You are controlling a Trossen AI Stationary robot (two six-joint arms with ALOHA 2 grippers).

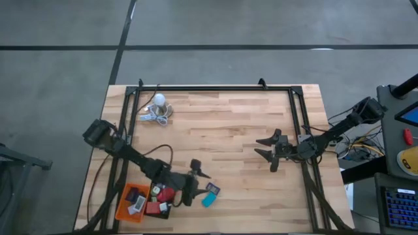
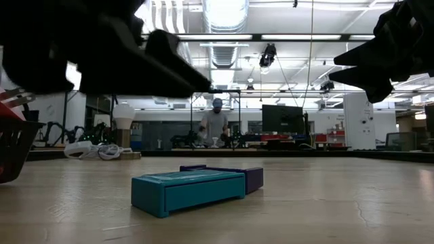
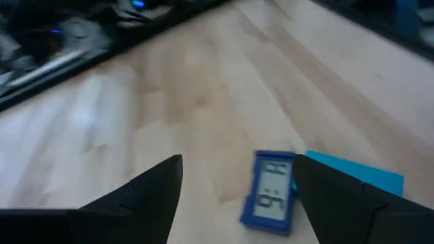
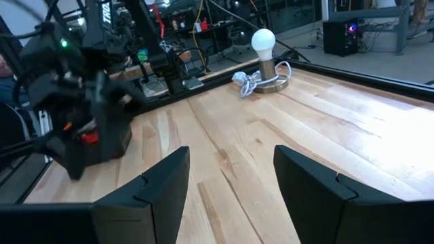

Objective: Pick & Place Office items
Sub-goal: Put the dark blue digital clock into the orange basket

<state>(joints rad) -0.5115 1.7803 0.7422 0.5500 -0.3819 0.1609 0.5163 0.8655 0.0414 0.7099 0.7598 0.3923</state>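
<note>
Two flat pieces are lying under my left gripper (image 3: 237, 193), lower centre of the high view.
I am hovering partly open, holding nothing, over the small blue rectangular plastic piece (image 3: 270, 196) beside the teal flat plastic block (image 3: 359, 177); both look light, stiff and slick, best pinched across the short sides. Right gripper (image 1: 269, 149), centre right, is waiting half open, empty.

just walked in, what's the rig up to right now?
Sorting small office items. The left gripper hangs open and empty over the table's near edge, just above a blue piece and a teal block lying side by side on the wood. Beside them an orange tray already holds several pieces. The right gripper waits open and empty over the table's right side. A bulb with a cord sits at the far left.
</note>
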